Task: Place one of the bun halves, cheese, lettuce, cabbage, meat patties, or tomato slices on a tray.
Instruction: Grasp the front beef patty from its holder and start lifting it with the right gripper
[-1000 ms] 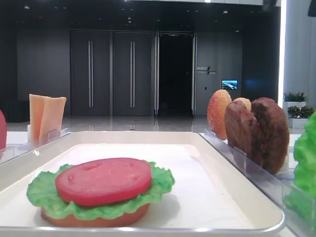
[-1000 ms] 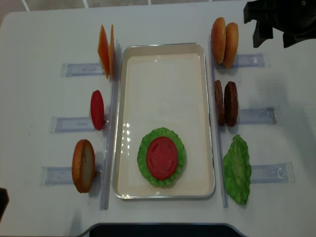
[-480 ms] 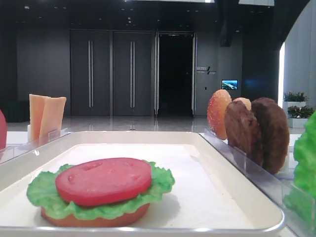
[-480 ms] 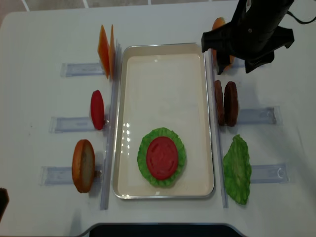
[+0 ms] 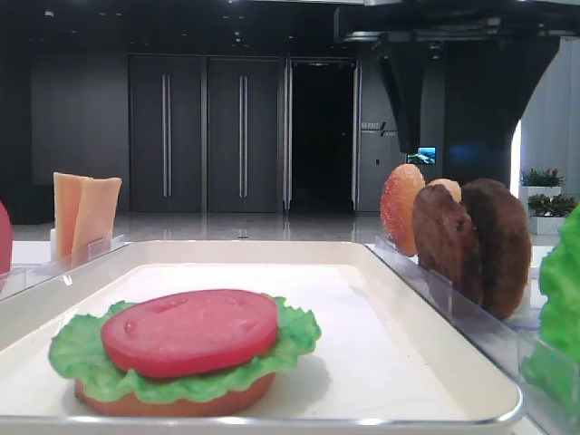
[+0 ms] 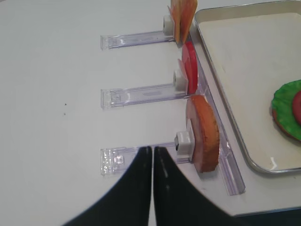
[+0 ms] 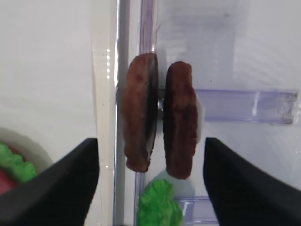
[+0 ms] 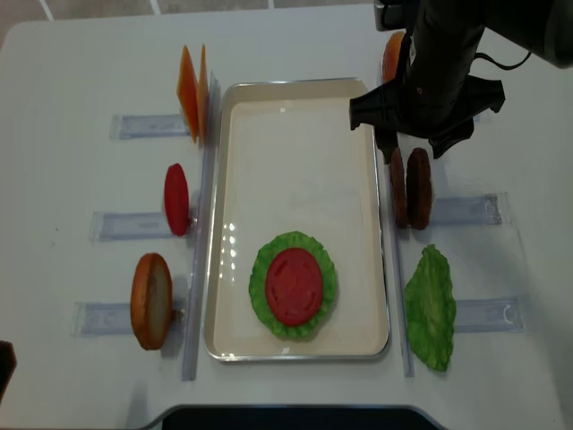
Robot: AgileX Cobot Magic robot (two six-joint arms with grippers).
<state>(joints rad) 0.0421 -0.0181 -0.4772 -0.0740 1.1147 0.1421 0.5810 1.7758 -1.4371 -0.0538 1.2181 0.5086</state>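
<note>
— At the upper right of the overhead view, what is the right gripper (image 8: 414, 141) doing?
— It hangs over the two meat patties (image 7: 160, 125), standing on edge in their clear holder (image 7: 244, 106) just right of the tray (image 8: 295, 134), jaws spread wide, holding nothing.
— And the left gripper (image 6: 152, 155)?
— Pressed together, empty, over the table (image 6: 56, 84) at lower left, beside a bun half (image 6: 203, 134).

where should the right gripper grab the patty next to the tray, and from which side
Take the inner meat patty across its two flat faces near the top edge, coming straight down. It stands on edge in the clear holder, so only the upper rim is free. The gap to the second patty is narrow, so one finger must slip between them. The right gripper hangs open above.
</note>
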